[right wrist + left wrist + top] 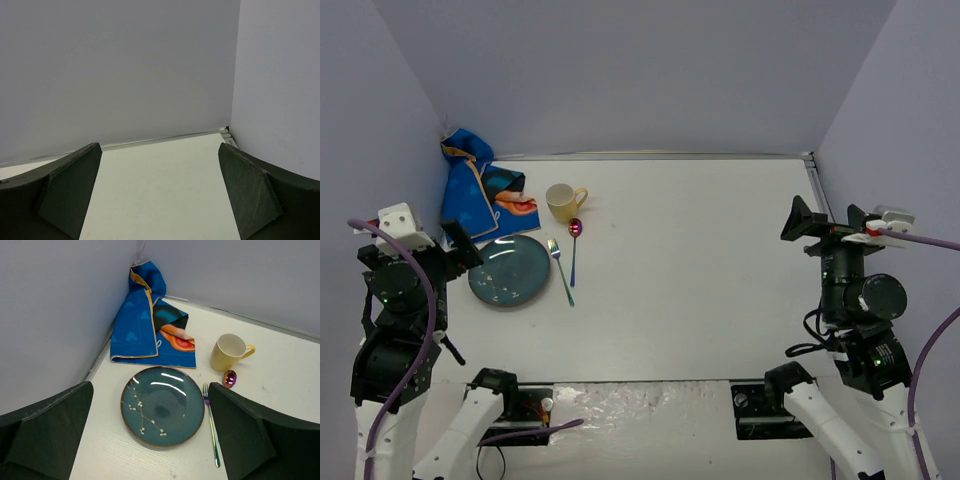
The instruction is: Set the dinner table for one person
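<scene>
One plate (509, 270) near left edge of the dinner table (720, 260)

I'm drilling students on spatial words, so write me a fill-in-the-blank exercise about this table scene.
The pale yellow ceramic mug stands ___. The rainbow-tinted metal fork lies ___ the round teal plate and the purple-bowled metal spoon. The left gripper and the right gripper are both ___.
Missing: upright; between; open.

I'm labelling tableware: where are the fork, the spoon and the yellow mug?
fork (212, 430), left wrist view, middle of its handle
spoon (575, 228), top external view, on its bowl
yellow mug (223, 360), left wrist view, its outer wall
</scene>
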